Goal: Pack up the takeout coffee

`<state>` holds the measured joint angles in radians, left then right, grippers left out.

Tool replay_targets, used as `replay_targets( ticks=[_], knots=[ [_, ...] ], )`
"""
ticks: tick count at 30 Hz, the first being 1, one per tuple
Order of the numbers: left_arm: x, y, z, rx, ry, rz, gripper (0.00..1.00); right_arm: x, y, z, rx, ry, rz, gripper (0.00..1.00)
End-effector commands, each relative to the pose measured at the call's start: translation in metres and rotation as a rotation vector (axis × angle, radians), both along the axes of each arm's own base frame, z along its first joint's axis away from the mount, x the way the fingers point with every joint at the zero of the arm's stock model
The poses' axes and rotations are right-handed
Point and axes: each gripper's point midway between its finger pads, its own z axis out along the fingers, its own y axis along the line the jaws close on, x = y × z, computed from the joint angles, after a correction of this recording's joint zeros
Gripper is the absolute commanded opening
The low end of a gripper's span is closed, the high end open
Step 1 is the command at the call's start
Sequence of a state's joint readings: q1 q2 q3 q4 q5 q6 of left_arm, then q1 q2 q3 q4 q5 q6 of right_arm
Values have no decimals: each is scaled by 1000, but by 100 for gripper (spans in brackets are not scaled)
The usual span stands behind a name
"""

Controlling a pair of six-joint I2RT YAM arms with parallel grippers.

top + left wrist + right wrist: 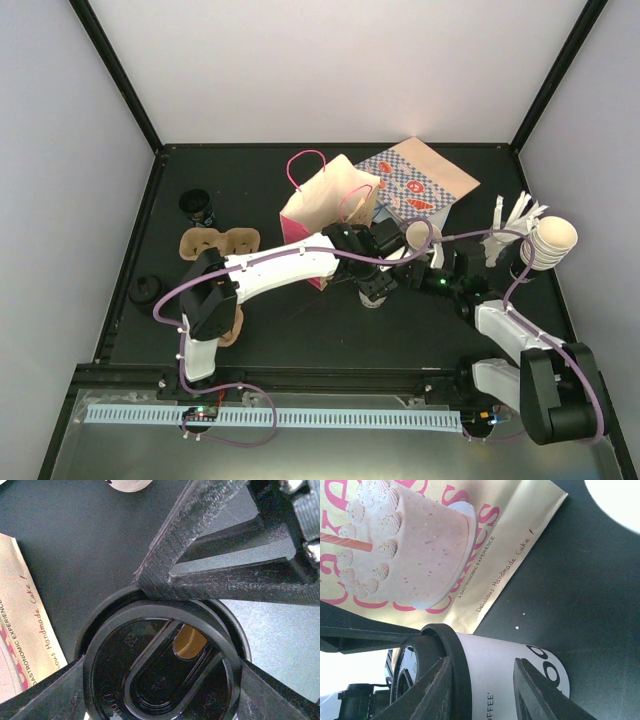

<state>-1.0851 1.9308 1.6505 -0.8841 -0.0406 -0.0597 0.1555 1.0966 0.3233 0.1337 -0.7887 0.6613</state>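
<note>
The takeout coffee (490,677), long axis upright and capped by a black lid (115,650), sits mid-table (300,340) between both arms. The right gripper (482,667) reaches for its white wall from 4 o'clock. The left gripper (160,680), reaching from 8 o'clock, grips the lid rim. The pink bag (320,215) stands near at 11 o'clock, taller, so its rim must be cleared. A patterned bag (425,180) lies at 1 o'clock, and stacked cups (548,240) stand at 3 o'clock, well apart.
</note>
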Motion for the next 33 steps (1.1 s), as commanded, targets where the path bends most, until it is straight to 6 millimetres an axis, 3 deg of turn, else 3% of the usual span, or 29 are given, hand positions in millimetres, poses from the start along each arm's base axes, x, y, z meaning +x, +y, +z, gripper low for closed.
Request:
replay_targets(
  ticks=[1, 7, 19, 26, 33],
  knots=[
    [-35, 16, -48, 143, 144, -84, 70, -18, -6, -45, -67, 106, -8, 36],
    [-37, 16, -54, 144, 155, -85, 70, -34, -10, -75, -85, 193, -6, 35],
    [-41, 17, -65, 137, 182, -64, 70, -40, -15, -87, -121, 250, -38, 32],
    [-41, 16, -67, 131, 194, -30, 70, -37, -20, -80, -170, 239, -47, 32],
    [-39, 20, -65, 142, 187, 10, 70, -23, -25, -41, -222, 128, -56, 38]
  ],
)
